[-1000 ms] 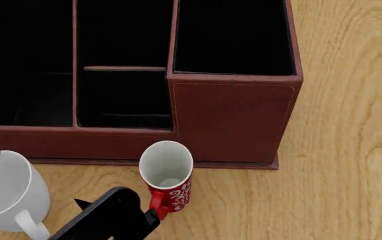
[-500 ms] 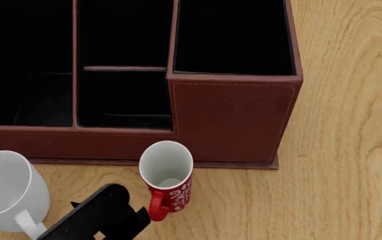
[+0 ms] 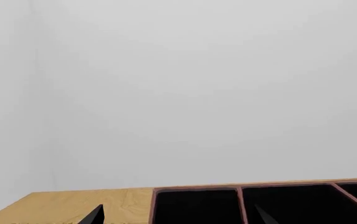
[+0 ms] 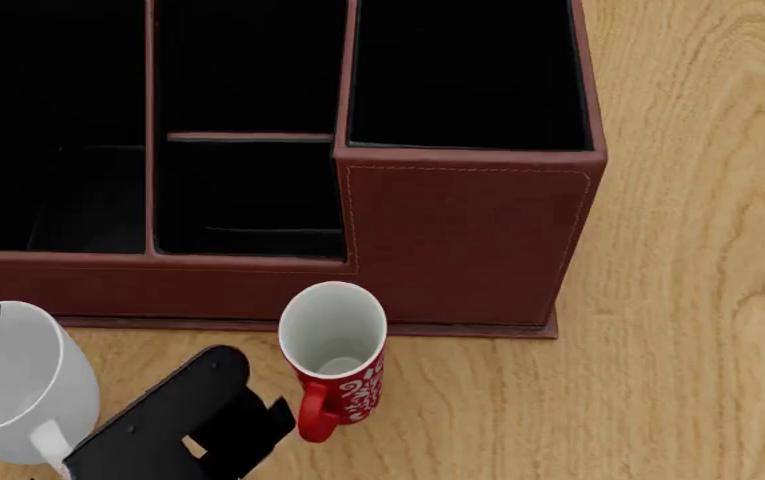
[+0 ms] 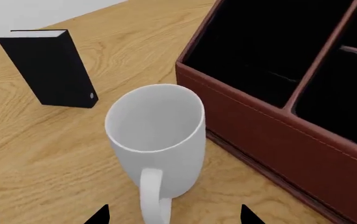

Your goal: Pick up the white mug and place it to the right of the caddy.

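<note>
At the near left of the wooden table (image 4: 702, 300), the white mug (image 4: 9, 385) is standing upright, mouth facing up, its loop handle (image 5: 151, 196) pointing back toward the right gripper (image 5: 173, 215), whose fingertips are sitting spread to either side of the handle, gripping nothing. The red mug (image 4: 335, 355) is standing just beside it. Beyond, the caddy (image 4: 469, 235) is sitting close behind both mugs. A black book (image 5: 49, 67) is standing farther off. The left gripper (image 3: 175, 217) is showing only tips; its state cannot be told.
</note>
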Motion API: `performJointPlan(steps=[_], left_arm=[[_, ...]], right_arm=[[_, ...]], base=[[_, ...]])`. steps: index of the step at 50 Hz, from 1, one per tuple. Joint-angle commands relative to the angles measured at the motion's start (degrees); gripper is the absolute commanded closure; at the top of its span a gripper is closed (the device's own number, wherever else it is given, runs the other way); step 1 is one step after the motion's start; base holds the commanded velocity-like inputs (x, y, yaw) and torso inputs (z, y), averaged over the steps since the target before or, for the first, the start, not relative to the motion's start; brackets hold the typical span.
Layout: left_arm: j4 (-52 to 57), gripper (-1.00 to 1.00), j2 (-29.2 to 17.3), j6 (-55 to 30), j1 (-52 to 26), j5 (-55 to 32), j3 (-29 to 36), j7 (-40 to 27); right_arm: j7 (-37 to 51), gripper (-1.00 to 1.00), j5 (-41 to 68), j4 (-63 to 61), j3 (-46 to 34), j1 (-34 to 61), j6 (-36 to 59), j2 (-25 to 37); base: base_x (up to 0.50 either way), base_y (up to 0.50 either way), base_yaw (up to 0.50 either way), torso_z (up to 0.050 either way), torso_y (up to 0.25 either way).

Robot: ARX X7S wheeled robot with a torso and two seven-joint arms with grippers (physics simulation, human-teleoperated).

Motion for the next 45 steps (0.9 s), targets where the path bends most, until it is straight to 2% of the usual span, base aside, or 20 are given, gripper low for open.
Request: performJointPlan(steps=[1, 45], left_arm=[[-0.5, -1.0, -0.1, 0.6, 0.3, -0.2, -0.1, -0.1], [-1.5, -1.0, -0.8, 1.8, 0.6, -0.4, 0.1, -0.6]], right_arm=[[-1.1, -1.0, -0.4, 2.8, -0.2, 0.4, -1.0, -0.9], [-3.8, -1.0, -1.3, 10.7, -2.2, 2.2, -2.7, -4.4]], base=[[0.0, 0.0, 0.0, 0.0, 0.0], [0.0, 0.0, 0.0, 0.0, 0.0]])
